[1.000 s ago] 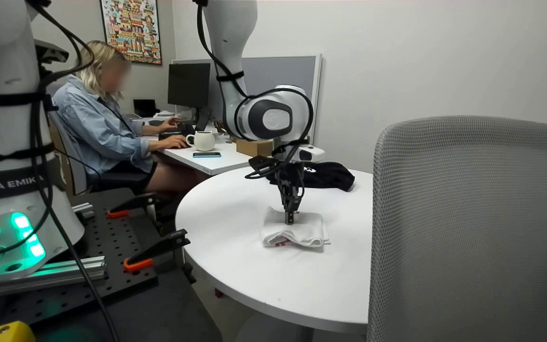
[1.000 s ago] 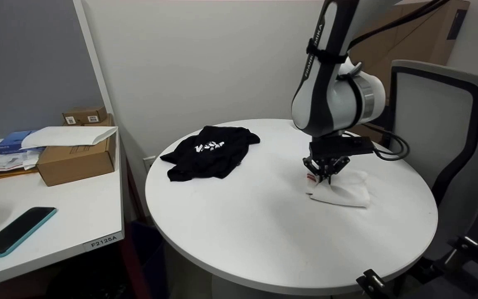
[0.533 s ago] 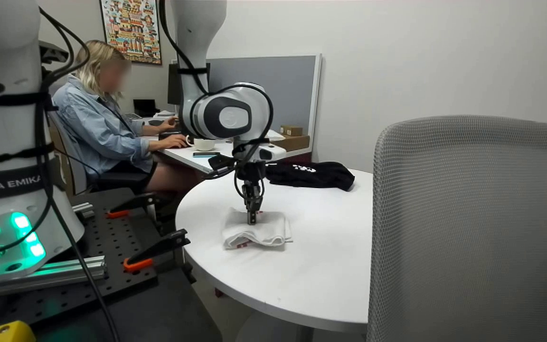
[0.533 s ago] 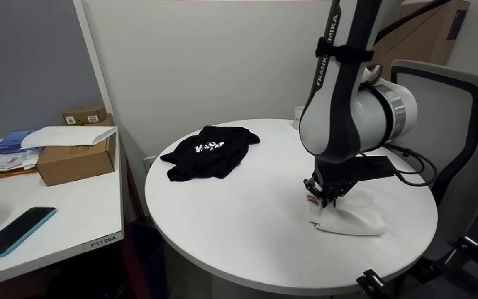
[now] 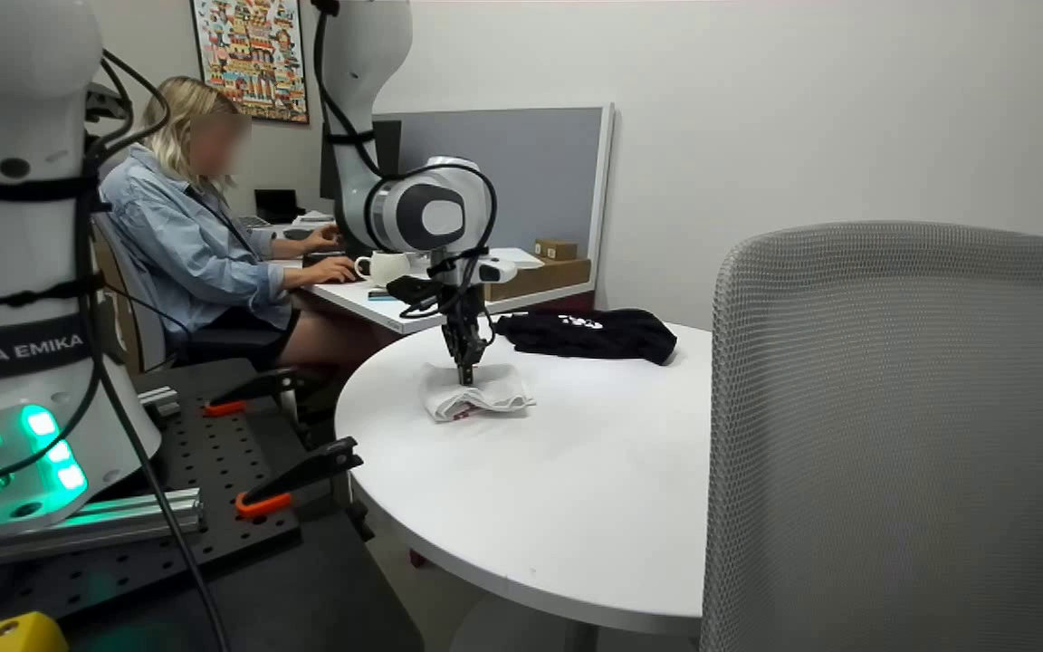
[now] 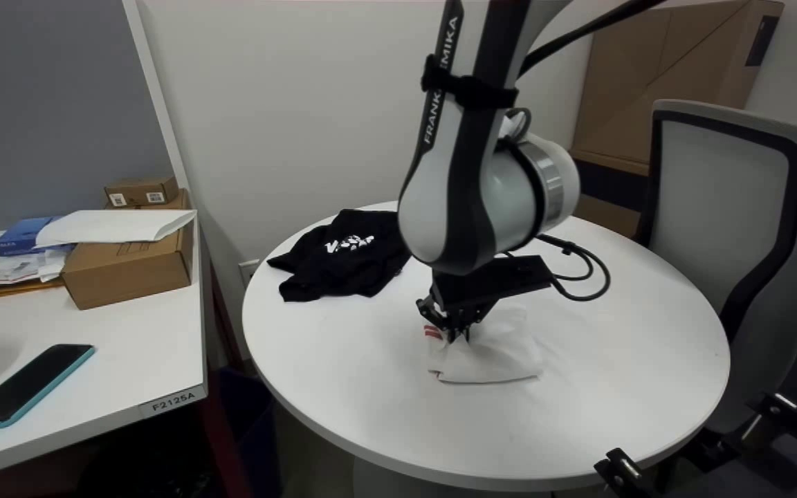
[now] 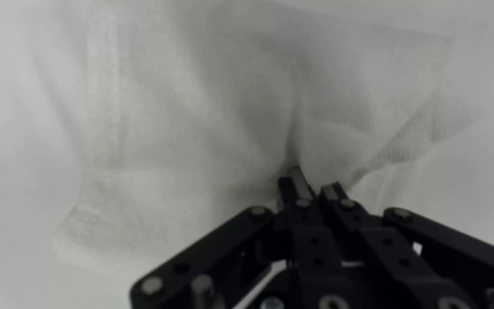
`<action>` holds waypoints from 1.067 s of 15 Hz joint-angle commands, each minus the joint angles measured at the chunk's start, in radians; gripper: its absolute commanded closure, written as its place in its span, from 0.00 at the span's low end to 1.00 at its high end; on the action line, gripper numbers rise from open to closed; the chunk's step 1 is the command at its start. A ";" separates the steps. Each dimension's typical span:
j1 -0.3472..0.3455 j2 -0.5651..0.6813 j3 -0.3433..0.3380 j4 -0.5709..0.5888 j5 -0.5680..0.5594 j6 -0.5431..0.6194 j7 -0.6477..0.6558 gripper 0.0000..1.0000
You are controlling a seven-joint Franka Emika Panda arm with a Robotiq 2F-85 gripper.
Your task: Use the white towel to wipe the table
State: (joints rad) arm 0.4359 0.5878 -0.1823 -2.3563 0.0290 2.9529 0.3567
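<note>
"Where did we have the white towel [image 6: 492, 356]?"

"On the round white table [image 6: 343, 387]. In an exterior view we saw it near the middle of the top, folded over in layers, with red stripes [image 6: 433, 332] showing at one side."

"And the gripper [image 7: 314, 184]: did we have it wide?"

"No, narrow. We saw its fingers [image 7: 301, 184] pointing down, close together, with a bit of the towel pinched between them. In the wrist view, which was blurred, creases ran out from the tips; in both exterior views the tips were down at the cloth, and the rest of it lay on the table."

"What else did we have there?"

"A crumpled black shirt [image 6: 343, 266] with white print, apart from the towel. In an exterior view the Panda arm [image 6: 433, 214] covered one end of it."

"And around us?"

"A grey mesh chair [image 5: 902, 435] stood beside the table. At a white desk [image 6: 129, 346] nearby we saw a woman in a light blue shirt [image 5: 186, 222], seated, with a cream mug [image 5: 386, 269] near her. Behind her hung a colourful poster [image 5: 253, 59]. On that desk we also had a phone [image 6: 25, 384] with a teal edge and, well apart from it, a cardboard box [image 6: 129, 273]."
</note>
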 commanded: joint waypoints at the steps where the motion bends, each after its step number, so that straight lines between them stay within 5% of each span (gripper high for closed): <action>1: -0.073 0.144 0.046 0.251 -0.004 -0.119 -0.016 0.99; 4: -0.160 0.181 0.045 0.379 -0.003 -0.179 -0.036 0.99; 8: -0.284 0.199 0.016 0.407 0.007 -0.160 -0.047 0.99; 14: -0.393 0.131 -0.042 0.193 0.005 -0.055 -0.051 0.99; 16: -0.354 0.085 -0.079 0.072 -0.012 0.002 -0.038 0.99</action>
State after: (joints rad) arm 0.0442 0.7128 -0.2229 -2.0999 0.0288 2.8763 0.3198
